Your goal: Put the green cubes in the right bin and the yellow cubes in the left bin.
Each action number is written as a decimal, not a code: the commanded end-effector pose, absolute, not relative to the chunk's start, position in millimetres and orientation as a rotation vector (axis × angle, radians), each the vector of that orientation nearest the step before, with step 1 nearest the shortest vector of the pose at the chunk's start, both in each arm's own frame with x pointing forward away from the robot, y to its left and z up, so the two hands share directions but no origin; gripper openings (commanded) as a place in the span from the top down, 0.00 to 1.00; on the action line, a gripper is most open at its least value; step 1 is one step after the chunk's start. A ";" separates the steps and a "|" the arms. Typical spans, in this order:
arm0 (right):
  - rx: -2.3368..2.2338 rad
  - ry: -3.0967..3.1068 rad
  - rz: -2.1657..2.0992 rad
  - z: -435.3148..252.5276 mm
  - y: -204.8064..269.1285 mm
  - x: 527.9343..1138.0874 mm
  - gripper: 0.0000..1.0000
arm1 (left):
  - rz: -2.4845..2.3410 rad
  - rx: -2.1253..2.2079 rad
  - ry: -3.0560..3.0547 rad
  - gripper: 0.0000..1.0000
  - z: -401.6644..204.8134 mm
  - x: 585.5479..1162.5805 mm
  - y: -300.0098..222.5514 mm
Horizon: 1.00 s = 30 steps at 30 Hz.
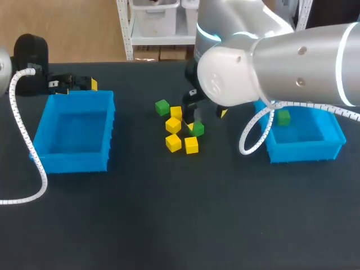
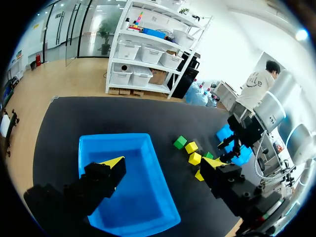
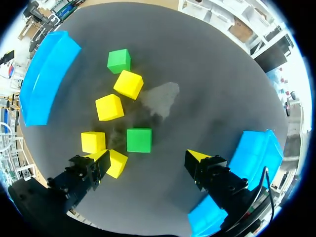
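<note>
head view: right gripper point(image 1: 203, 119) hangs over the middle cluster on the surface, with the nearer green cube point(image 1: 197, 129) seemingly right under it, though the arm hides much. left wrist view: left gripper point(image 2: 163, 164), spread and empty, sits over the left bin point(image 2: 98, 143), well apart from the cubes. right wrist view: right gripper spread wide and empty, that green cube just ahead, centred between its fingers.

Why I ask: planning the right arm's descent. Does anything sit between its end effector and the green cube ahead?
Nothing visible does: the green cube lies ahead of the open right end effector. A yellow cube sits close beside the end effector.
</note>
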State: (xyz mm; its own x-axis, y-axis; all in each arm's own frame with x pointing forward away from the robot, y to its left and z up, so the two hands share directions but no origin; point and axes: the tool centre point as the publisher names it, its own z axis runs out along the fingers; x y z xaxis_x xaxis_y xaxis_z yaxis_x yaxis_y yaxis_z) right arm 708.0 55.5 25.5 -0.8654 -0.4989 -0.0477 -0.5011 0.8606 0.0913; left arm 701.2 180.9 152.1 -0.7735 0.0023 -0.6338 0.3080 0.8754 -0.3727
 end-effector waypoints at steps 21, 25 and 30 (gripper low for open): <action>-0.863 3.032 0.109 -10.4 68.2 728.6 0.25 | -0.625 0.227 2.382 0.00 150.7 701.1 182.8; -0.871 3.032 0.095 -13.0 68.0 728.0 0.65 | -0.625 0.227 2.382 0.00 150.7 701.1 182.8; -0.871 3.031 0.091 -14.3 67.0 726.5 1.00 | -0.625 0.227 2.382 0.00 150.7 701.1 182.8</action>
